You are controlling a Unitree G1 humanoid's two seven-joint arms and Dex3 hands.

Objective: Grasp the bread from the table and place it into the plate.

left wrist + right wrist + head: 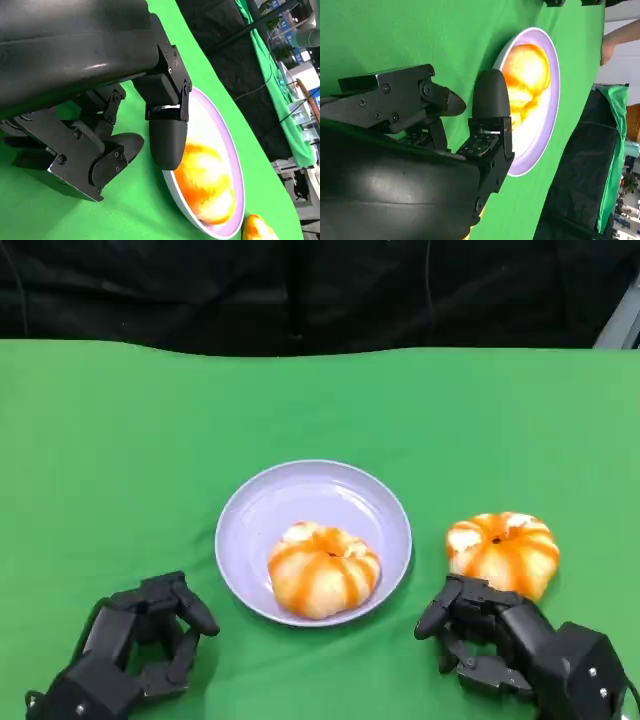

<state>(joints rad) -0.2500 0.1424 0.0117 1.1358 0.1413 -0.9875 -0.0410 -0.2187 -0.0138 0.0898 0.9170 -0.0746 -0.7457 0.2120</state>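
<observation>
Left hand (135, 650) at 7 o'clock, fingers apart, holding nothing. Right hand (500, 640) at 5 o'clock, likewise apart and empty, just short of the second bread (503, 552) on the worktop (120, 460). One bread (323, 569) lies in the plate (260, 510), centre. Judged half done.

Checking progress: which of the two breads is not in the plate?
The bread on the green table, right of the plate, just beyond the right hand. The other bread lies inside the plate.
</observation>
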